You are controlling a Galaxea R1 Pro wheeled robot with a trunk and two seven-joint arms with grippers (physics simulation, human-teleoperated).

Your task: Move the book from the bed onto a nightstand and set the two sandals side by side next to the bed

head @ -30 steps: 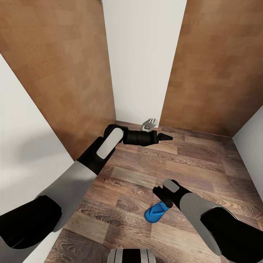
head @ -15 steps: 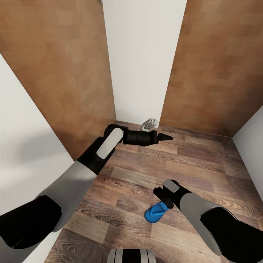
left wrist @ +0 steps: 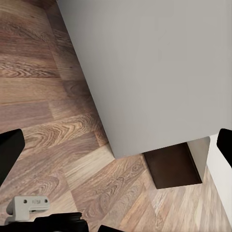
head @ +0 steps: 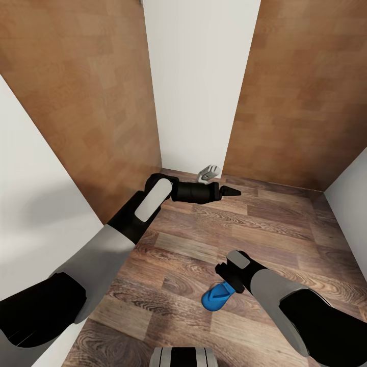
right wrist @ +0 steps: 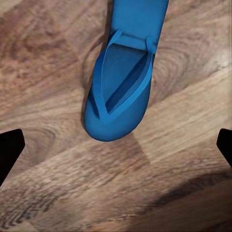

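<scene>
- Right gripper point(head: 223, 269) hangs over the blue sandal point(right wrist: 124, 82) on the wood-plank floor point(head: 275, 224), fingers spread wide, gripping nothing.
- Left gripper point(head: 233, 192) is extended above the floor, fingers parted.

Blue sandal point(head: 216, 298) heel hidden under right arm; cut off in right wrist view.

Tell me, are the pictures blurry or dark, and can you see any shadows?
Head view: evenly lit, walls lean outward from wide-angle distortion, a soft grey shadow on the white wall beside the left arm. Right wrist view: the blue sandal is close and slightly soft, with a dark shadow on the floor near it. Left wrist view: sharp and bright, no glare.
</scene>
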